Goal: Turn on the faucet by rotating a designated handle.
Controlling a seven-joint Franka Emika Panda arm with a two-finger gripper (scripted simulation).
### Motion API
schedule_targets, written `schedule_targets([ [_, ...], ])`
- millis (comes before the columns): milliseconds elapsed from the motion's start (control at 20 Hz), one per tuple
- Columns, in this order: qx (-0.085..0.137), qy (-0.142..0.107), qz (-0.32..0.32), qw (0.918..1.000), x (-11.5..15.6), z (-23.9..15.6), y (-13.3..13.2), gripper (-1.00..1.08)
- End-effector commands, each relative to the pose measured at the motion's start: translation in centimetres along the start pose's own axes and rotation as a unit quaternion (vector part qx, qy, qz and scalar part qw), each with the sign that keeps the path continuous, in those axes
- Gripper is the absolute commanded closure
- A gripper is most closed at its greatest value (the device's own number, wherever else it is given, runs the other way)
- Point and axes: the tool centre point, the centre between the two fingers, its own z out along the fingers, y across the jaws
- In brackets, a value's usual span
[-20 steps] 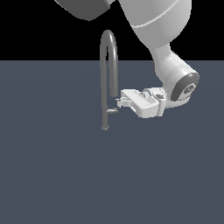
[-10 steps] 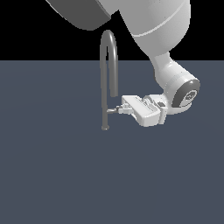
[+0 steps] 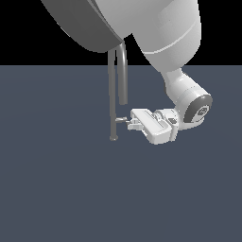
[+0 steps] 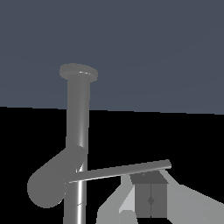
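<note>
The faucet is a thin grey arched tube on a small round foot; my arm hides the top of its arch. It also shows in the wrist view. The handle is a tiny pale lever stub sticking out low on the tube toward the exterior view's right. In the wrist view the handle is a thin silver bar. My gripper is level with the handle, its tips at the stub's end. In the wrist view my gripper has its fingers pressed together, right against the bar's outer end, not around it.
The faucet stands on a flat dark blue-grey surface. My bulky white arm hangs over the faucet from above and from the exterior view's right. The round end of a short side hub shows close to the handle in the wrist view.
My gripper has moved down beside the faucet tube, staying at the handle stub. The arm has swung further in and now covers the top of the arch.
</note>
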Motion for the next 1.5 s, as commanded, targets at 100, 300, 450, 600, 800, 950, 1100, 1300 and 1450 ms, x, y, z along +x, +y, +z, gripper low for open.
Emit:
schedule_targets([
  [100, 0.002, 0.001, 0.008, 1.0, 1.8, 0.0, -0.1, 1.08],
  [300, 0.002, 0.002, 0.012, 0.9999, 3.4, 0.0, -0.4, 1.08],
  [450, 0.003, 0.002, 0.015, 0.9999, 4.6, 0.0, -0.7, 1.08],
  [600, -0.002, -0.002, -0.002, 1.0, 2.4, 0.0, -1.3, 1.08],
  [800, -0.001, -0.001, 0.003, 1.0, 3.6, 0.0, -1.9, 1.08],
  [950, 0.0, 0.0, 0.007, 1.0, 4.4, 0.0, -2.3, 1.08],
  [1100, 0.001, 0.001, 0.01, 1.0, 5.2, -0.1, -2.8, 1.08],
  [1300, 0.002, 0.002, 0.014, 0.9999, 6.3, -0.1, -3.3, 1.08],
  [1450, 0.003, 0.003, 0.016, 0.9999, 6.8, -0.1, -3.6, 1.08],
])
